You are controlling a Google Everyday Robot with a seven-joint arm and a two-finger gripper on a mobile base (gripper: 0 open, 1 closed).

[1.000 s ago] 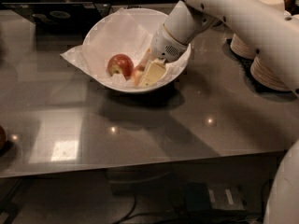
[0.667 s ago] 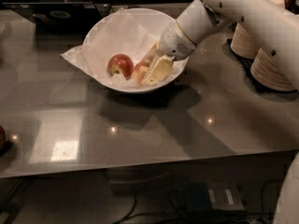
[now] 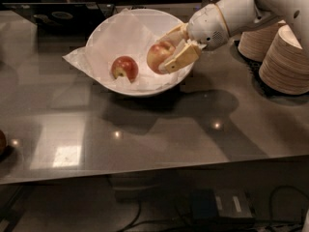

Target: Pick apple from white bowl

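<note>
The wide white bowl (image 3: pixel 104 32), lined with crinkled white paper, stands on the grey table at the back centre. My gripper (image 3: pixel 168 50) reaches in from the right over the bowl's right side. It is shut on the lighter pinkish-red apple (image 3: pixel 157 56) and holds it lifted off the paper, near the bowl's right rim. One beige finger (image 3: pixel 182 57) lies in front of the apple, the other behind it. A darker red apple (image 3: pixel 124 67) rests on the paper in the bowl, to the left of the held one.
Stacks of beige paper bowls (image 3: pixel 286 57) stand at the right, close behind the arm. A dark round object (image 3: pixel 2 142) sits at the left edge. The table's front edge (image 3: pixel 154 170) runs across the lower part of the view.
The gripper was low in the bowl around the lighter apple. It has closed on that apple and lifted it up and to the right. The darker apple stays in the bowl.
</note>
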